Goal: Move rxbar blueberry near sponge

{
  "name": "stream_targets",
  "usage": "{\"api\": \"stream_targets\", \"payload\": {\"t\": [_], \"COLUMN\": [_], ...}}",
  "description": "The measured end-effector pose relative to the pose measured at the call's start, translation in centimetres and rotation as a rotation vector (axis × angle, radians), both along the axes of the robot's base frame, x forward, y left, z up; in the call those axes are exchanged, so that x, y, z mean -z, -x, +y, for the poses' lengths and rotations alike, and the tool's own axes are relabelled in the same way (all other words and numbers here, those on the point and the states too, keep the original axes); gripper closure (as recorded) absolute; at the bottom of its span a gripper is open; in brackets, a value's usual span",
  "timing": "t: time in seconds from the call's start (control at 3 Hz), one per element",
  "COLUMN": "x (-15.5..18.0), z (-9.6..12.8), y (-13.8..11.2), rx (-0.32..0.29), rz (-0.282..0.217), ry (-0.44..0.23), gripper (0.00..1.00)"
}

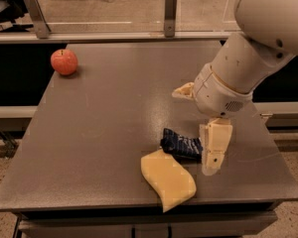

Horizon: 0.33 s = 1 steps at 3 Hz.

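Camera view, navy rxbar blueberry [181,145] touching sponge [168,178], gripper [193,131] beside it, fingers [216,143] wide

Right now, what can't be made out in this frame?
Camera view: right end of the rxbar blueberry is hidden behind the gripper.
Whether the bar touches the sponge or lies just beside it: unclear.
Upper part of the arm: cut off by the top-right edge.
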<state>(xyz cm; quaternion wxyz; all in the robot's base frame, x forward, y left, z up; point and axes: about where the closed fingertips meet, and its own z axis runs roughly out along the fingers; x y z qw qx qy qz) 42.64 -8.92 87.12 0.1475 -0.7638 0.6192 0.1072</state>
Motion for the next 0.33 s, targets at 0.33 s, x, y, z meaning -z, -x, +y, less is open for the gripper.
{"api": "stream_targets", "payload": {"t": [0.33], "x": [0.0], "z": [0.0], "y": [0.0], "rx": [0.0], "rz": [0.0], "ry": [0.0], "gripper": [0.0]}}
